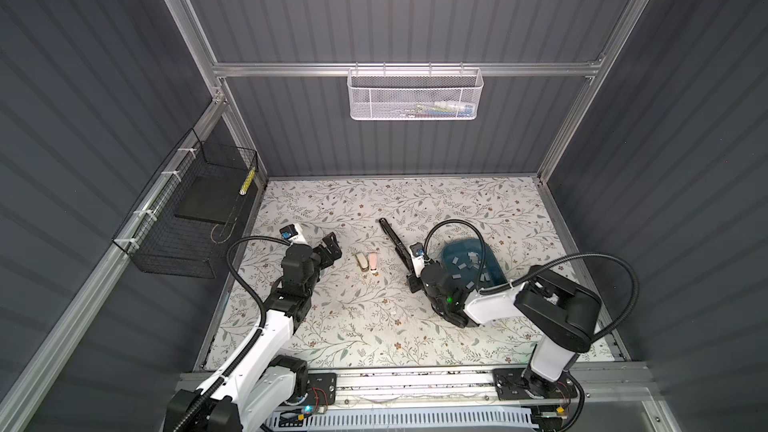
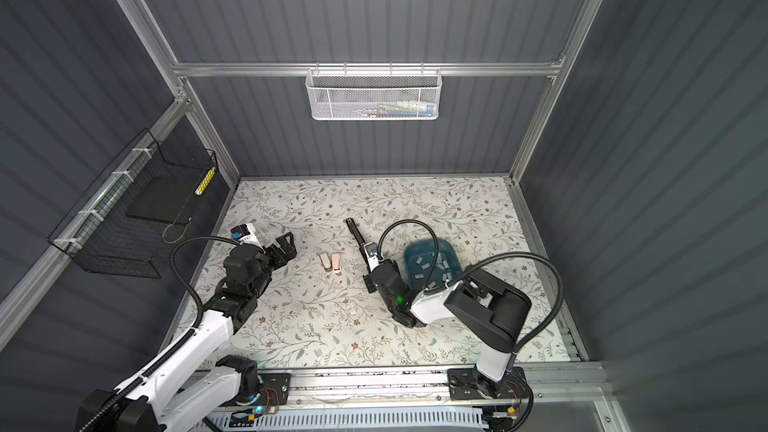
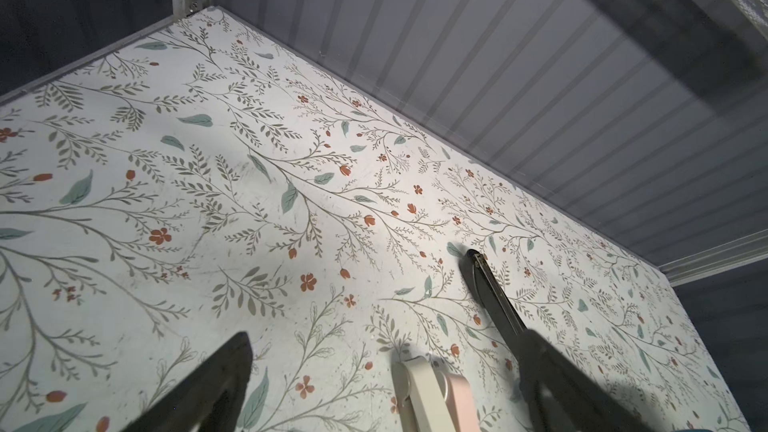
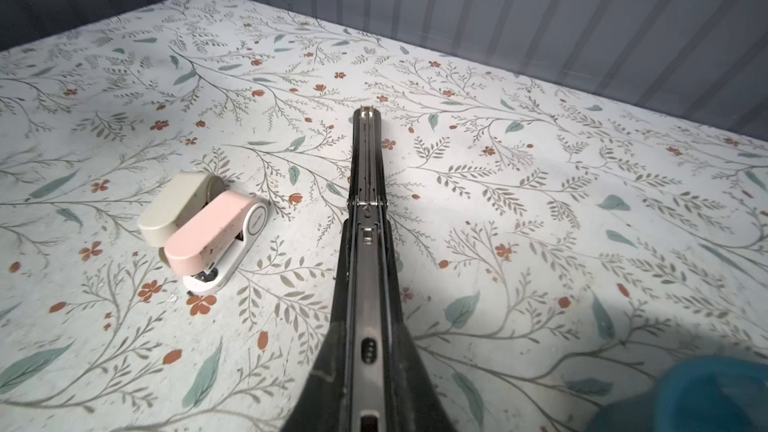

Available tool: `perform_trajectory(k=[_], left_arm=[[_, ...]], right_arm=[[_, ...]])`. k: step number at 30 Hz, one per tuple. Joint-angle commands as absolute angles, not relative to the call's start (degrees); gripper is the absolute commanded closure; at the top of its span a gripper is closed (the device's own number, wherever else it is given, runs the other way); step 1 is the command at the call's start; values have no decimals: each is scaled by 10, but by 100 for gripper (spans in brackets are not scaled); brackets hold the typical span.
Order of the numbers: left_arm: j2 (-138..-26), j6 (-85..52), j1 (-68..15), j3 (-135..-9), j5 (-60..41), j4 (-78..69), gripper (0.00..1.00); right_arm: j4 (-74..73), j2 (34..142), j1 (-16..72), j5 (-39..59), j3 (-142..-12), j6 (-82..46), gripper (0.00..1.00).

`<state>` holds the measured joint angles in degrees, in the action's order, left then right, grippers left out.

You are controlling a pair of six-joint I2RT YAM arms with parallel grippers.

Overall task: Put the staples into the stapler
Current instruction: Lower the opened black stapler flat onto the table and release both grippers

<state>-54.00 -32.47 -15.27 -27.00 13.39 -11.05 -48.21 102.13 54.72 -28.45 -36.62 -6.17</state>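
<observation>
My right gripper [image 4: 361,351] clamped on long black metal stapler [image 4: 365,168], left gripper [image 1: 332,249] wide, empty, beside small cream and pink staplers [image 1: 373,263], grey metal staples [image 1: 472,258] in teal plastic tray [image 1: 451,253], partly behind my right arm [image 1: 490,305].

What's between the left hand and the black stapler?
A cream stapler and a pink stapler lie side by side between the left hand and the black stapler; both top views show it.
</observation>
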Motion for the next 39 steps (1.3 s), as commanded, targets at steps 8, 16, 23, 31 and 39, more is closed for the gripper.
perform_trajectory(k=[8, 16, 23, 31, 39], left_arm=[[-542, -309, -152, -279, 161, -110, 0], [-536, -309, -152, -279, 172, -98, 0], [-536, -309, -152, -289, 175, -82, 0], [-519, -300, -152, -285, 184, -79, 0], [-508, -284, -152, -281, 182, -86, 0]], right_arm=[[-516, 1067, 566, -396, -392, -116, 100], [-484, 1088, 576, -428, -398, -145, 94], [-518, 1084, 588, -462, -399, -80, 59], [-549, 1014, 615, -475, -398, 26, 19], [-590, 848, 627, -484, -324, 105, 1]])
